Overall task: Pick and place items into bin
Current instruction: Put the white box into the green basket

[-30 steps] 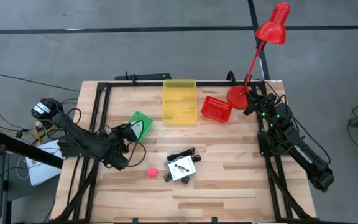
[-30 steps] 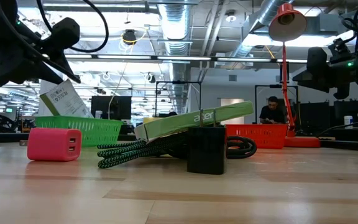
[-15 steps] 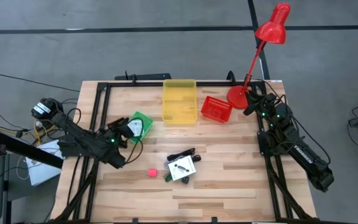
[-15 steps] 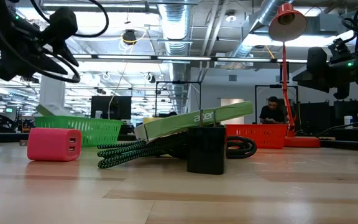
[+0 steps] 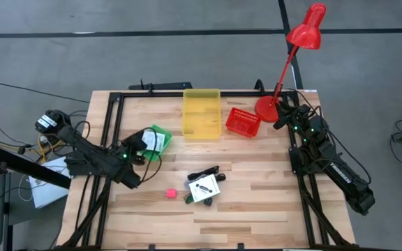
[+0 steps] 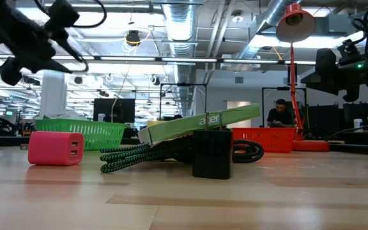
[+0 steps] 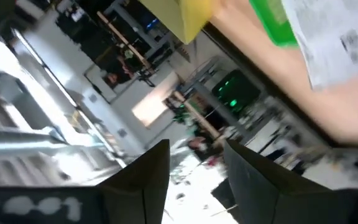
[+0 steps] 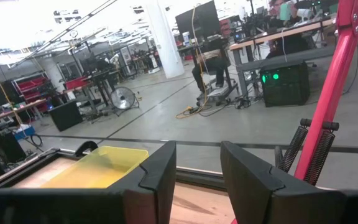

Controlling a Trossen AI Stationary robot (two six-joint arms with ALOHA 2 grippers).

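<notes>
My left gripper [image 5: 137,148] is open beside the green bin [image 5: 160,137], raised above the table in the low view [image 6: 46,38]. A white printed packet [image 7: 337,34] lies flat in that bin [image 7: 271,23]. Near the table's middle, a second white packet [image 5: 203,188] with green print [image 6: 200,123] rests tilted on the black cable bundle [image 6: 145,153] and the black cube [image 6: 211,153]. The pink cube [image 5: 170,193] stands on the table to their left. My right gripper [image 5: 283,111] waits open by the lamp at the far right corner.
A yellow bin [image 5: 201,113] and a red basket [image 5: 243,123] stand at the table's far edge. A red desk lamp [image 5: 285,70] rises from the far right corner. A black frame runs round the table top. Bare wood lies along the near edge.
The white packet that hung below my left gripper now lies in the green bin. The left gripper has let it go, lifted and tipped upward, staying beside the bin. The right arm has kept still.
</notes>
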